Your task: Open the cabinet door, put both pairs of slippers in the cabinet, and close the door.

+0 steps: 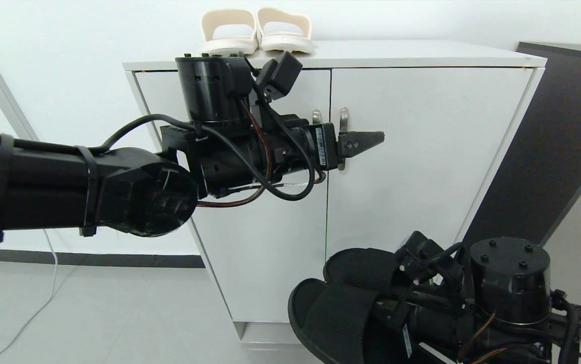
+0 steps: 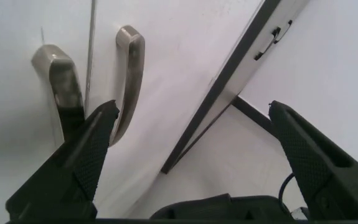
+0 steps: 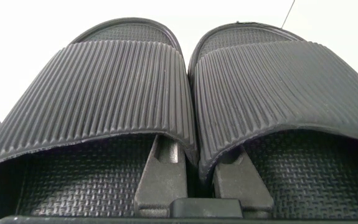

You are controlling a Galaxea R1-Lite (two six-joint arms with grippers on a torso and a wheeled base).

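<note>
Colours you see
Your black slippers [image 3: 104,93] carry ribbed straps and a diamond-grid footbed; the other slippers [image 1: 250,43] are cream, the cabinet [image 1: 422,177] white, its handles [image 2: 131,62] brushed silver

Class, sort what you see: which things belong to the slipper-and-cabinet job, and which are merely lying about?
Job: cabinet, door handles, cream slippers on its top, black slippers in the right pincer, left pincer open by the handles.
Lying about: floor cable, dark panel beside the cabinet.

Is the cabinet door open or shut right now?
Shut. Both doors lie flush with a thin seam between them; the left claw sits open by the handles.
</note>
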